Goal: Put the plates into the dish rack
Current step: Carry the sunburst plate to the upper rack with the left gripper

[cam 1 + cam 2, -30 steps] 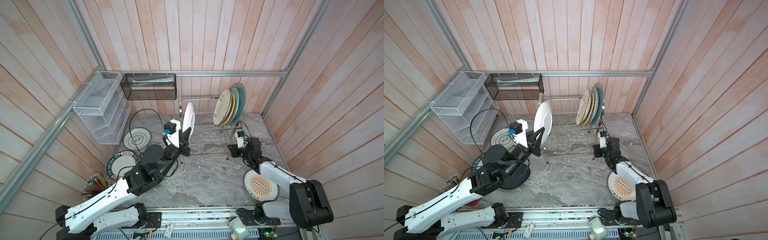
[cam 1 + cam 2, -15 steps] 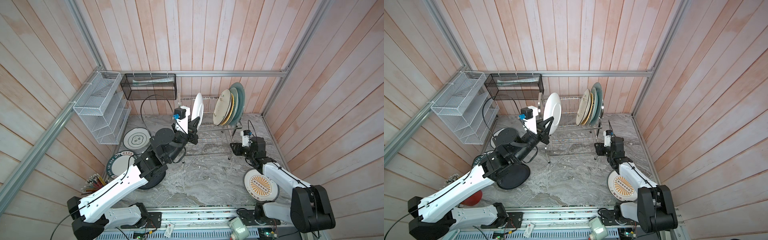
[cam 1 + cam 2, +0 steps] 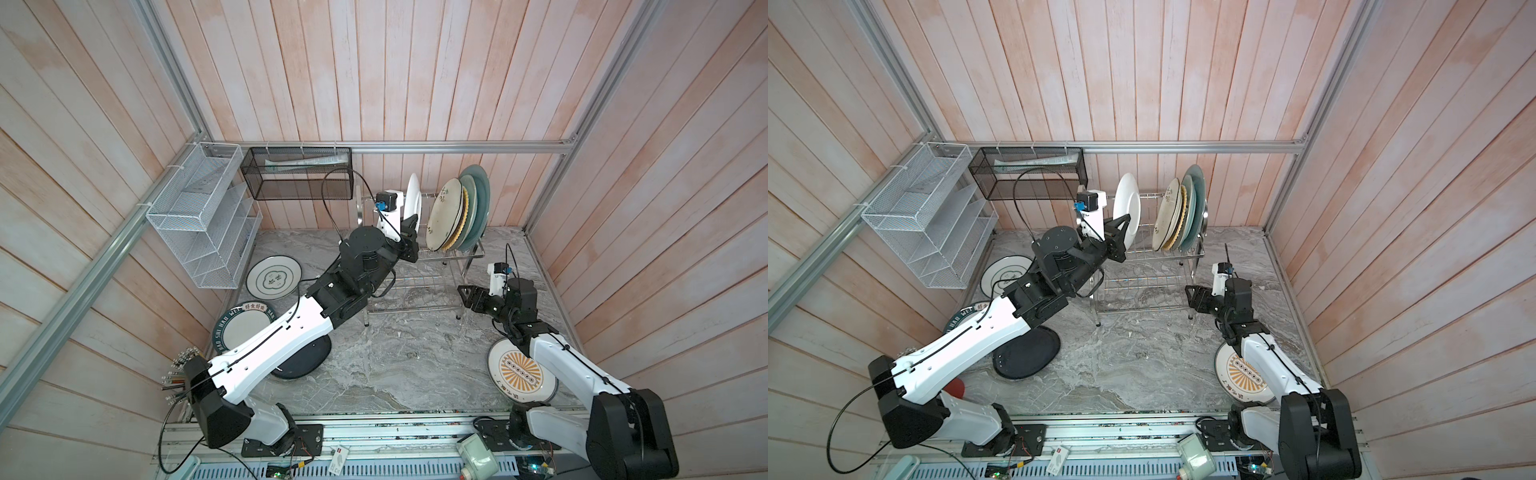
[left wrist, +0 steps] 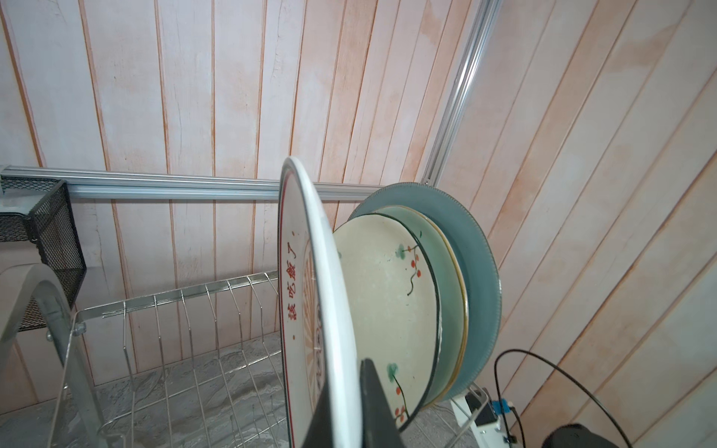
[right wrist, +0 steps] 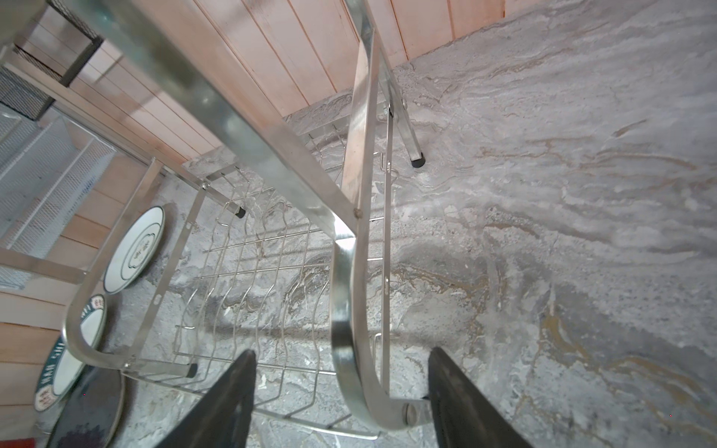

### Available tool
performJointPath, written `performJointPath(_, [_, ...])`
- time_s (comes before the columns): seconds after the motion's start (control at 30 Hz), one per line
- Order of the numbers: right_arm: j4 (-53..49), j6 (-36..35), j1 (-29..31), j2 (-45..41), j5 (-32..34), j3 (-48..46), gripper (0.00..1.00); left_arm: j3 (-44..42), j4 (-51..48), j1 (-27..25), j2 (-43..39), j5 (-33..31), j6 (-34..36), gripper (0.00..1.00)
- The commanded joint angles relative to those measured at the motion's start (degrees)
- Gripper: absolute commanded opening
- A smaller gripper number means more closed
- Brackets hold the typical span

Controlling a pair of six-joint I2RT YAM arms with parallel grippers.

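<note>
Over upper tier of rack [image 3: 1142, 291], left gripper [image 3: 1124, 228] clamped on upright white plate [image 3: 1127, 201], right gripper [image 5: 341, 351] parted astride its end tube

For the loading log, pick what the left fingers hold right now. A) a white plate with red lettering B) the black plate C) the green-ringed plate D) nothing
A: the left fingers pinch the rim of the white plate with red lettering, which stands on edge at the dish rack. The black plate and the green-ringed plate lie on the table.
</note>
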Motion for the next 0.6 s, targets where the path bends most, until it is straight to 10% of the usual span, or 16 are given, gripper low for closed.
performJointPath(0.0, [-0.2, 0.9, -0.2, -3.2, -0.3, -0.7, 0.77, 4.5, 2.6, 0.3, 3.2, -2.5, -3.1, 0.00])
performJointPath(0.57, [-2.9, 0.7, -0.2, -10.1, -2.7, -2.4, 0.86, 17.0, -1.9, -1.7, 17.5, -12.9, -4.1, 0.00])
